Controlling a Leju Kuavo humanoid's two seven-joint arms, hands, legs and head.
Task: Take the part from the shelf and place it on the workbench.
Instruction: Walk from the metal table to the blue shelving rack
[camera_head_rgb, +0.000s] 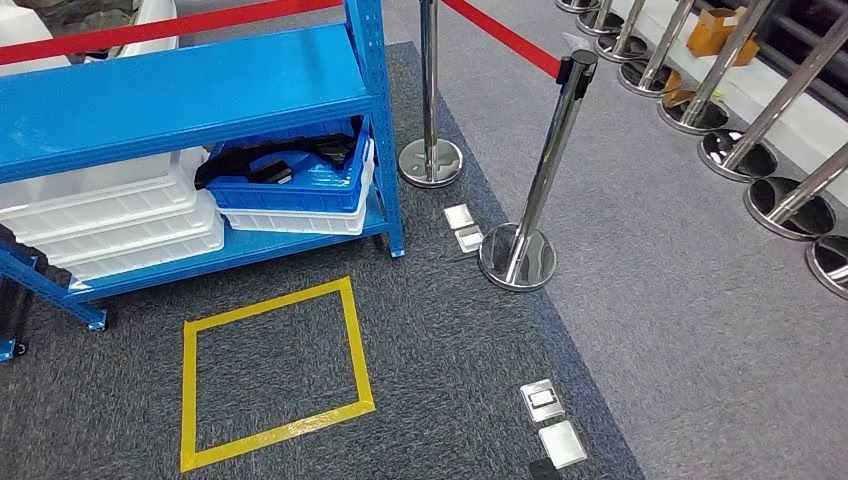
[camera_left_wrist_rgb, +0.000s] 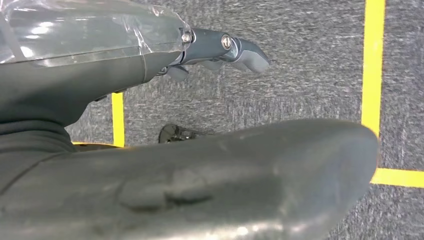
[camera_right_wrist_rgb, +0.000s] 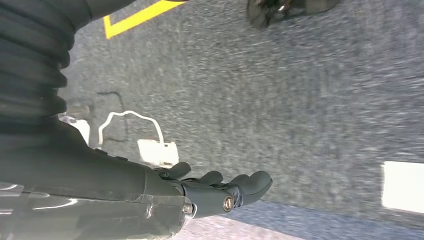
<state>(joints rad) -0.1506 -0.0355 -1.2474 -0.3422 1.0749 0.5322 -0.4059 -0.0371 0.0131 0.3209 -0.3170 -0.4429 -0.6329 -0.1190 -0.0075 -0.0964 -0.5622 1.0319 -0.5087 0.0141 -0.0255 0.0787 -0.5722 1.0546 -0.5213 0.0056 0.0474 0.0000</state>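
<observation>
A blue metal shelf (camera_head_rgb: 190, 85) stands at the upper left of the head view. On its lower level a blue bin (camera_head_rgb: 300, 180) holds dark parts (camera_head_rgb: 275, 165) and rests on a white bin (camera_head_rgb: 300, 220). My left hand (camera_left_wrist_rgb: 220, 50) hangs over the grey carpet, fingers extended and apart, holding nothing. My right hand (camera_right_wrist_rgb: 220, 190) also hangs over the carpet with its fingers loosely spread and nothing in them.
Stacked white bins (camera_head_rgb: 110, 215) fill the shelf's left side. A yellow tape square (camera_head_rgb: 270, 370) marks the carpet in front of the shelf. Chrome stanchions (camera_head_rgb: 525, 200) with red rope stand to the right. Metal floor plates (camera_head_rgb: 550, 420) lie near the carpet edge.
</observation>
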